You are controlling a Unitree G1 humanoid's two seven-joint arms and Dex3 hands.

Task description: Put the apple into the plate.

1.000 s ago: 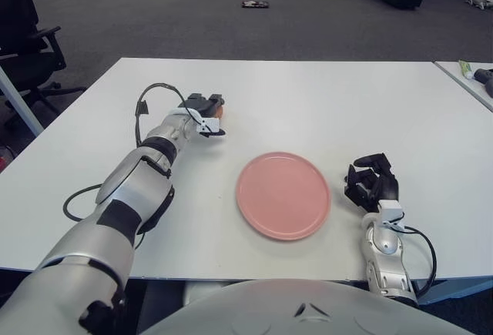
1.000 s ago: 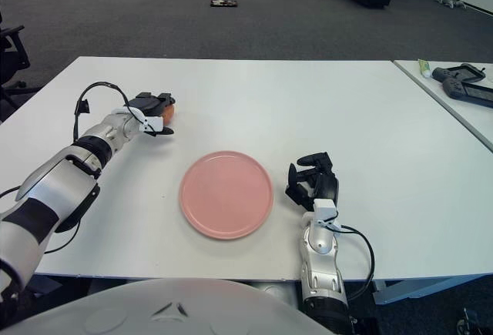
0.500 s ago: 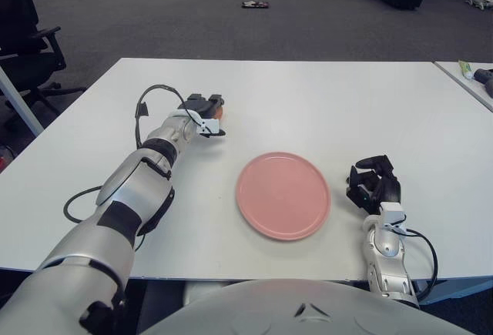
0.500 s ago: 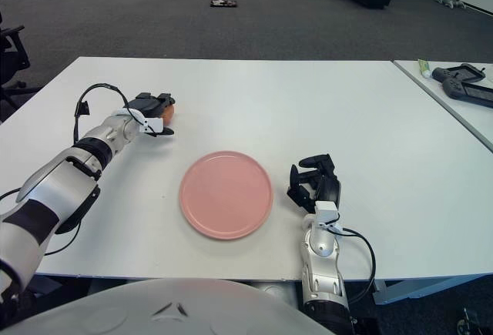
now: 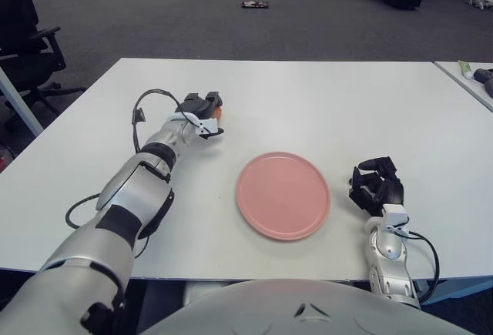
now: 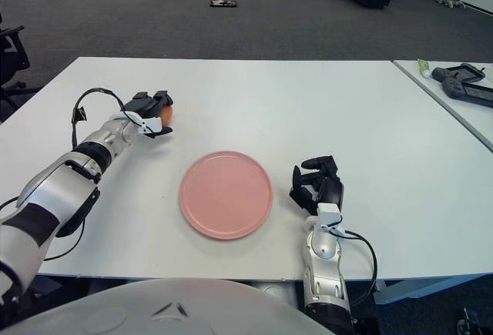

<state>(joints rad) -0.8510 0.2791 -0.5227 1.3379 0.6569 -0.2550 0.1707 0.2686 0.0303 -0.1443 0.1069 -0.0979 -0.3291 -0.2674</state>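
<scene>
A small orange-red apple (image 5: 218, 109) sits at the left of the white table (image 5: 331, 96), mostly hidden by my left hand (image 5: 203, 112), whose dark fingers are curled around it. The empty pink plate (image 5: 283, 195) lies flat in the table's near middle, well to the right of the apple and closer to me. My right hand (image 5: 377, 187) shows just right of the plate with its fingers curled, holding nothing.
A black office chair (image 5: 23, 35) stands off the table's left side. A second table at the right carries a dark controller (image 6: 462, 82) and a small tube (image 6: 423, 66). A black cable (image 5: 141, 108) loops off my left forearm.
My left hand, still around the apple, has shifted slightly farther back and left on the table. My right hand has slid a little toward the near edge.
</scene>
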